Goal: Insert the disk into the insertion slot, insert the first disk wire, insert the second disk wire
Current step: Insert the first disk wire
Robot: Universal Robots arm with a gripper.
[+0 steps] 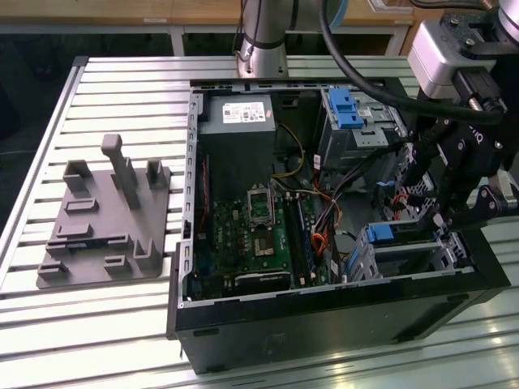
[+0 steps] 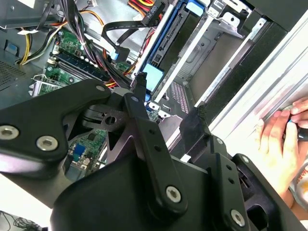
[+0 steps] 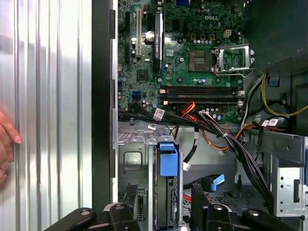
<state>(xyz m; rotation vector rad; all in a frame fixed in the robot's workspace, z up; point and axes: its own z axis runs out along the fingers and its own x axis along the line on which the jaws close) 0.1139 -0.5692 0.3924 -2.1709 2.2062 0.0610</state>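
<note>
The disk [image 1: 403,243] sits in its blue carrier inside the insertion slot [image 1: 358,263], the small perforated cage at the near corner of the open computer case [image 1: 324,324], towards the exterior view's right. In the first wrist view I see the disk [image 3: 168,162] edge-on, its blue tab standing up between the cage's [image 3: 132,161] metal walls. In the second wrist view the blue rail of the disk [image 2: 166,38] runs along the cage [image 2: 211,53].

My gripper [image 1: 446,223] hangs just over that cage. In both wrist views its fingers stand apart and hold nothing: in the first wrist view the gripper [image 3: 164,195] has one black finger on each side of the disk's line. In the second wrist view the gripper [image 2: 168,96] shows the same open gap.

A bundle of black and orange wires [image 3: 216,132] crosses from the motherboard [image 3: 192,57] towards the cage. A black cable with a blue plug [image 3: 216,182] lies just beside the cage. I cannot tell whether any wire is seated in the disk.

A person's hand [image 2: 281,144] rests on the slatted table [image 1: 122,81] just outside the case wall; I see it [image 3: 7,144] in the first wrist view too. A grey fixture [image 1: 105,219] sits on the table, well apart from the case.
</note>
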